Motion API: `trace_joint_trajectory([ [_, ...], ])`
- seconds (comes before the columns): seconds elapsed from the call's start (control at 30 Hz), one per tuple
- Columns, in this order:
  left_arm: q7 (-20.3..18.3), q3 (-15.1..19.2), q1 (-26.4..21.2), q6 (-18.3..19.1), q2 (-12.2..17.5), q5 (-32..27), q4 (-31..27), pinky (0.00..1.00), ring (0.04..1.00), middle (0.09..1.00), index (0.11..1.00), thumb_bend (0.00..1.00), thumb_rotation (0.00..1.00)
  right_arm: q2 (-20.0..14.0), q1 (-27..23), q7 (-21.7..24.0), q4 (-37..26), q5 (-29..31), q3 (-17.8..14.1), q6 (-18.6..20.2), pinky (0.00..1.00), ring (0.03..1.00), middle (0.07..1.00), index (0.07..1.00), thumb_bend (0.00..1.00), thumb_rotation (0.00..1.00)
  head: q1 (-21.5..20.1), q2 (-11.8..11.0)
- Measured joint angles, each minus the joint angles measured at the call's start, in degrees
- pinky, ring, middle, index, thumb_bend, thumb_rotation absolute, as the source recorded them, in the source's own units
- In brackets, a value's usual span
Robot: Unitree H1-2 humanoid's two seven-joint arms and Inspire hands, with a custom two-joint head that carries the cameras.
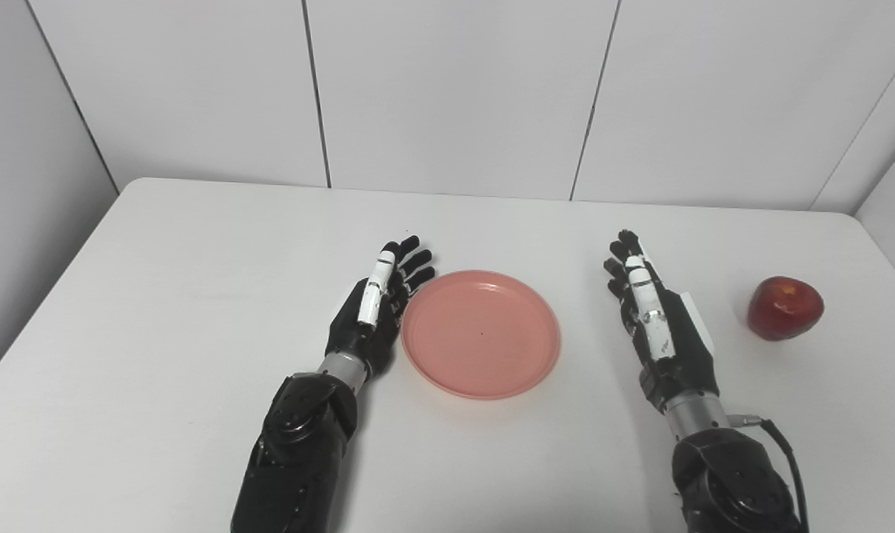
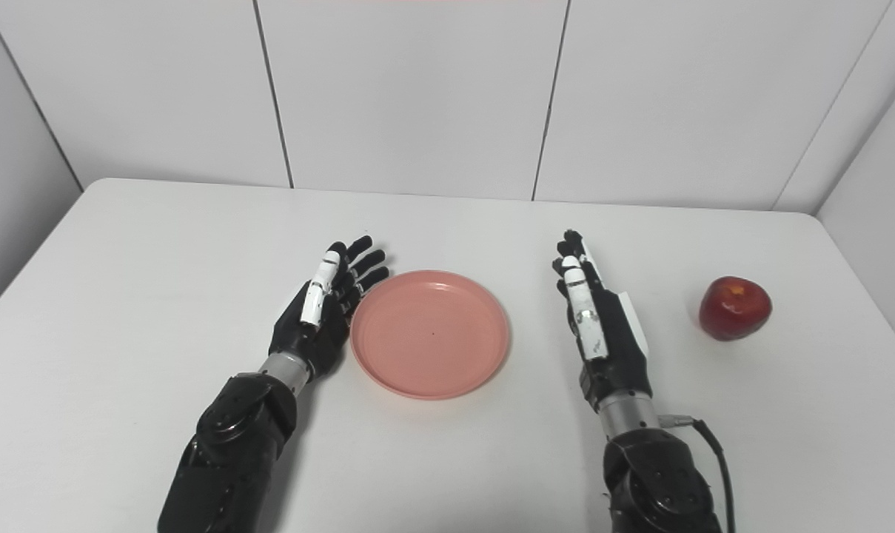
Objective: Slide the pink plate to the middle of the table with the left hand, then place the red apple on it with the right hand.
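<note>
Black robot forearms enter from below; the left hand [image 1: 373, 311], fingers [image 1: 411, 259] spread and empty, lies against the round pink plastic plate [image 1: 481, 333] at mid-surface. Right hand [image 1: 658, 318], fingers extended and empty, sits between plate and the glossy red apple [image 1: 785, 308]; the white surface [image 1: 195, 296] meets white panelled walls [image 1: 454, 89], and no writing is legible.

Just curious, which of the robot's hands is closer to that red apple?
The right hand: it lies open between pink plate and red apple, touching neither. The left hand rests against the plate's left side.
</note>
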Motion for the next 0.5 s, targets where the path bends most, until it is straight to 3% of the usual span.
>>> trace_joint_trajectory([
  [0.07,-0.2,0.1,0.0,-1.1,0.0,0.0,0.8,0.91,0.918,0.92,0.907,0.38,1.0,-0.8,-1.0,-0.2,-0.5,-0.9,-0.1,0.1,1.0,0.946,0.956,0.963,0.36,0.99,-0.6,-0.2],
  [0.13,-0.6,0.3,-0.1,-1.8,0.0,0.0,1.2,0.92,0.915,0.917,0.905,0.38,1.0,-1.7,-1.8,-0.5,-0.8,-2.7,-0.1,1.0,0.99,0.933,0.942,0.947,0.44,0.9,-1.4,-0.4],
  [0.27,-1.6,0.6,-0.2,-3.3,0.1,0.0,2.3,0.92,0.915,0.916,0.906,0.38,1.0,-3.9,-2.9,-1.7,-2.7,-8.5,0.8,2.7,0.92,0.918,0.926,0.925,0.52,0.84,-3.3,-1.1],
  [0.5,-2.6,2.5,-1.1,-3.8,0.6,-1.9,3.9,0.92,0.91,0.913,0.903,0.37,1.0,-4.5,-4.8,-2.5,-6.3,-13.9,0.7,3.7,0.84,0.886,0.908,0.92,0.65,0.81,-7.6,-2.2],
])
